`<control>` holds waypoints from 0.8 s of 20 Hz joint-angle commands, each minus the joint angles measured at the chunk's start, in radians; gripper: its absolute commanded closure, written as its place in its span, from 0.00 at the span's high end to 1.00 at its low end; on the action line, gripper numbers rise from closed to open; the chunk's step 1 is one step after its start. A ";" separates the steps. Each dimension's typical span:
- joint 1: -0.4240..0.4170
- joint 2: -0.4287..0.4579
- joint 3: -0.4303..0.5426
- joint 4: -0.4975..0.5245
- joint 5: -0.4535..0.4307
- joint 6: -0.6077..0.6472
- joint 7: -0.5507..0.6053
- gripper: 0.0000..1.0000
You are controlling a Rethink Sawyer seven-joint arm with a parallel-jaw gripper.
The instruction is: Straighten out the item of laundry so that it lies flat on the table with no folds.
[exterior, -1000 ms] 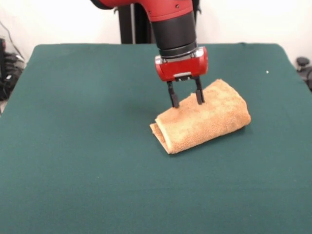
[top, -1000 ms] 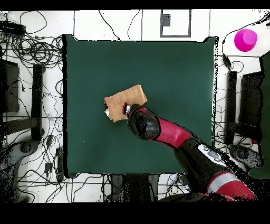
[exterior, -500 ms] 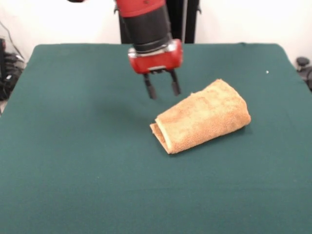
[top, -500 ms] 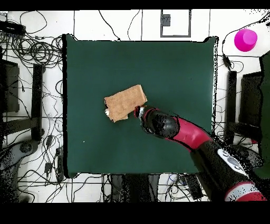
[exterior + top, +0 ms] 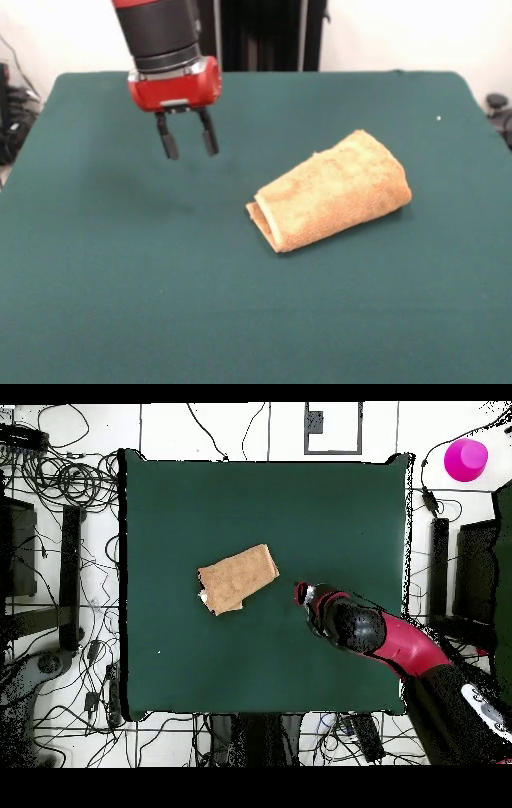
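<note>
On the table [image 5: 96, 304] before you, the folded towel [image 5: 332, 192] lies near the middle. In the front view, your gripper [image 5: 188, 142] hangs above the cloth to the towel's left, well apart, fingers spread.

even, bright, diffuse light, soft faint shadows under gripper [image 5: 188, 144] and towel [image 5: 332, 192]

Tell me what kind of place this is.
Most likely a robotics lab. A red and black arm with an open gripper hangs over a green-covered table holding only a folded towel, and loose cables cover the floor around the table.
</note>
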 commanded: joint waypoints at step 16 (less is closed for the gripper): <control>0.103 0.246 0.172 -0.007 -0.123 -0.315 0.145 1.00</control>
